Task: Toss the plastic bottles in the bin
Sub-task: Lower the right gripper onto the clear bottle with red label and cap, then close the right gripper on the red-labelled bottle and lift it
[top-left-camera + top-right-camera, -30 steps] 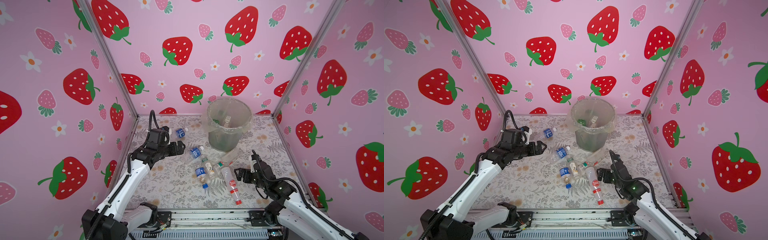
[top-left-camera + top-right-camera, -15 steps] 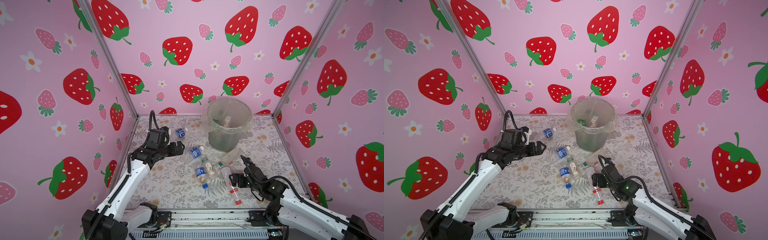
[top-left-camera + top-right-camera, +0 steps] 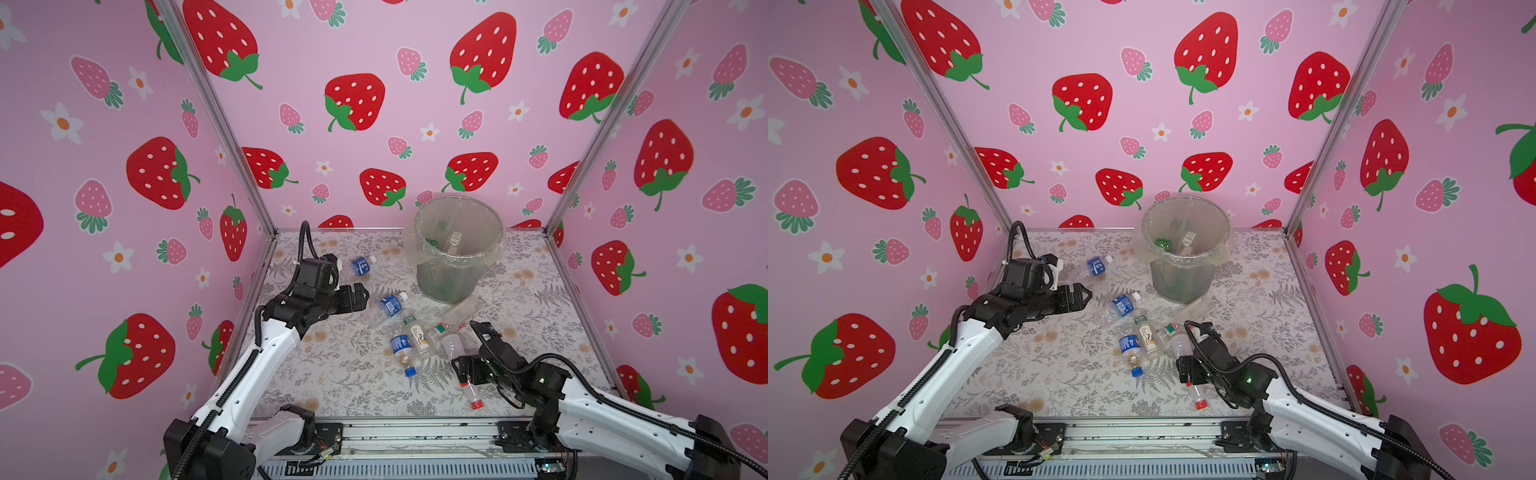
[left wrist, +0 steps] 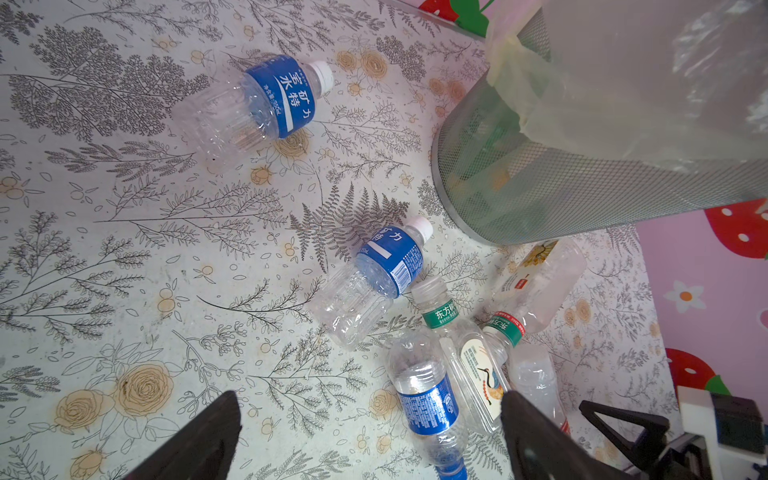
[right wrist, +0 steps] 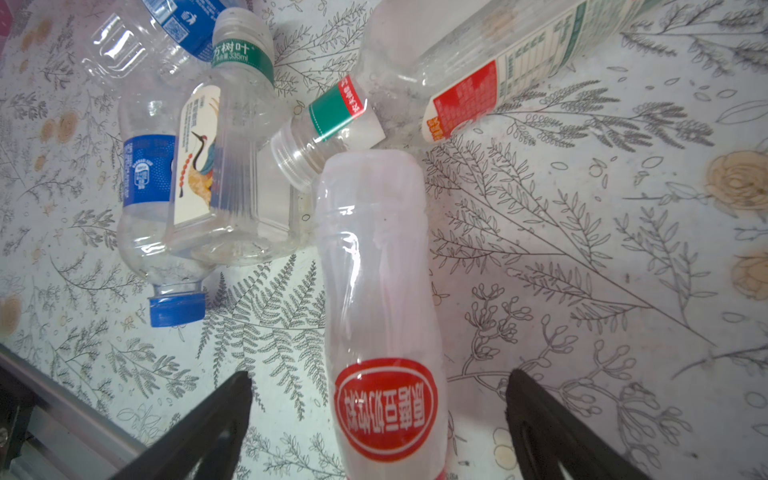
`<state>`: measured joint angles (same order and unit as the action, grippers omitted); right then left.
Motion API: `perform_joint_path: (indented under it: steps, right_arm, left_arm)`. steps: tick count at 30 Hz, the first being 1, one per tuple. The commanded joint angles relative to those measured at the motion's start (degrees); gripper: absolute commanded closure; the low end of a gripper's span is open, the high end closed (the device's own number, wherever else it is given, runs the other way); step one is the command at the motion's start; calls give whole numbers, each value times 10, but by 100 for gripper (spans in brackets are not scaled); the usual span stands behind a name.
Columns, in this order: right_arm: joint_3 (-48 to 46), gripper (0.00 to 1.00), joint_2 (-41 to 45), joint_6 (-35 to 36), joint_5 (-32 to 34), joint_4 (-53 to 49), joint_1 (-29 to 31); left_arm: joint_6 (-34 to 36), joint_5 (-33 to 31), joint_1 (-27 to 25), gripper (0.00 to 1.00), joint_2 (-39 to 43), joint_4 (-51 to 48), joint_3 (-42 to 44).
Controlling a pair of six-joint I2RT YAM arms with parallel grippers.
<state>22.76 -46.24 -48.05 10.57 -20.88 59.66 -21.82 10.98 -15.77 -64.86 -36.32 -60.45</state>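
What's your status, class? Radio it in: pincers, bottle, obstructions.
Left pincer open, empty. Right pincer open, straddling red-label bottle, not gripped. Loose bottles crowd its base, toward bin.

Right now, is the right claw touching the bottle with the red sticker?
Apart. In the right wrist view the right claw stands open either side of the red-sticker bottle, with tablecloth showing in both gaps.

Fern-and-rose patterned tabletop [image 3: 353,386]; pink strawberry-print walls [image 3: 374,50]; metal corner posts [image 3: 220,124]; front rail [image 3: 415,432]
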Motion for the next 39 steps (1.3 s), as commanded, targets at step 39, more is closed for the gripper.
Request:
perform_joint_path:
  steps: [39]
  right_arm:
    - [-47,33,-88,-68,37,16,89]
  left_arm:
    - [10,-14,2,1,3,-14,3]
